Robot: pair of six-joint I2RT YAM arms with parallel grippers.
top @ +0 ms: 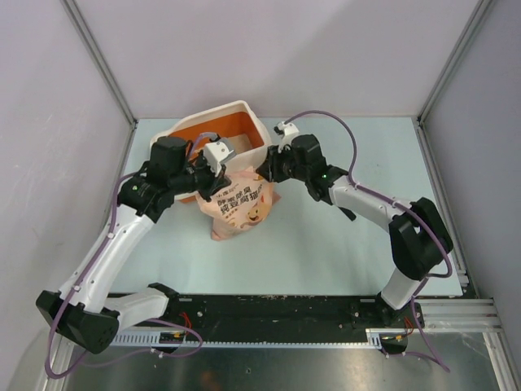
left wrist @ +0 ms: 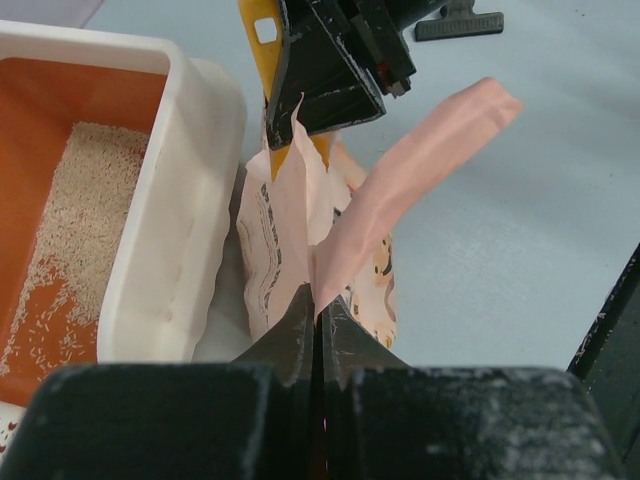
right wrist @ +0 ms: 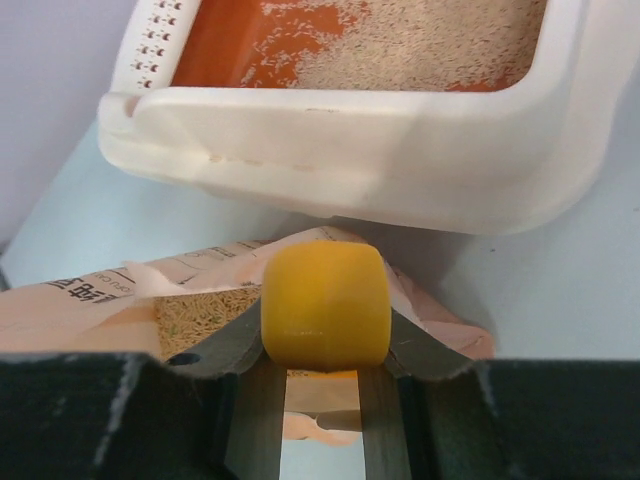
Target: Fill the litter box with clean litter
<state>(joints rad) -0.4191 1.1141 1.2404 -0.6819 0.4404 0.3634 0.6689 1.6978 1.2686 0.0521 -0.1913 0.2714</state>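
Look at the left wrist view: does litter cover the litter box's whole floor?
No, bare orange floor shows around the litter inside the litter box.

Litter box (top: 257, 134) is sitting upright and open, holding only a thin spread of clean litter (left wrist: 90, 220).

The cream-white tub with its thick rounded rim is standing at an angle on the far left part of the pale blue table (top: 342, 244), orange inside facing up. Pale beige granules are lying as a sandy layer over part of the floor and thinning to scattered grains where bare orange is showing. More granules are showing inside the torn mouth of the pink-beige bag (right wrist: 100, 300), just beside the box's near wall.
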